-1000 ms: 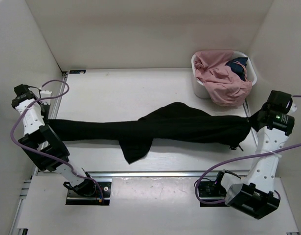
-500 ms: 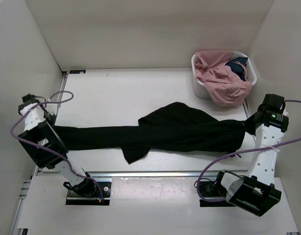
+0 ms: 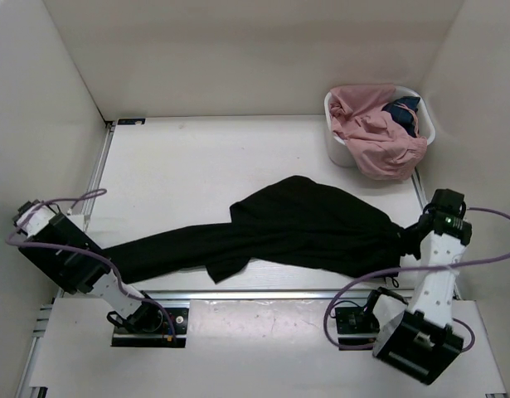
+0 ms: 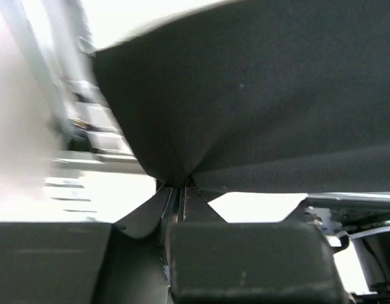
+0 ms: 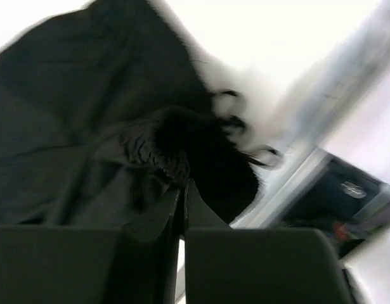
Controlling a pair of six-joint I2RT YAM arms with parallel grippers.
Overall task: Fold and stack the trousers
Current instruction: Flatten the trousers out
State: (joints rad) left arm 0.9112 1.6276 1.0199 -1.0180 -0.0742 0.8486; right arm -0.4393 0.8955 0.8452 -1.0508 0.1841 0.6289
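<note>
- One pair of plain black trousers [image 3: 304, 228] in soft matte fabric lies stretched across the near half of the white table [image 3: 196, 157], bunched wider at the middle and narrowing to a strip toward the left.
- Its left end is pinched in the left gripper [image 4: 180, 187], fingers pressed together on a puckered fold.
- Its right end, a gathered, ribbed bunch, is clamped in the right gripper [image 5: 182, 185], near the table's right edge.
- Counted: one pair of trousers, two grippers, one white basket [image 3: 336, 151] at the far right holding pink clothing [image 3: 375, 137].
</note>
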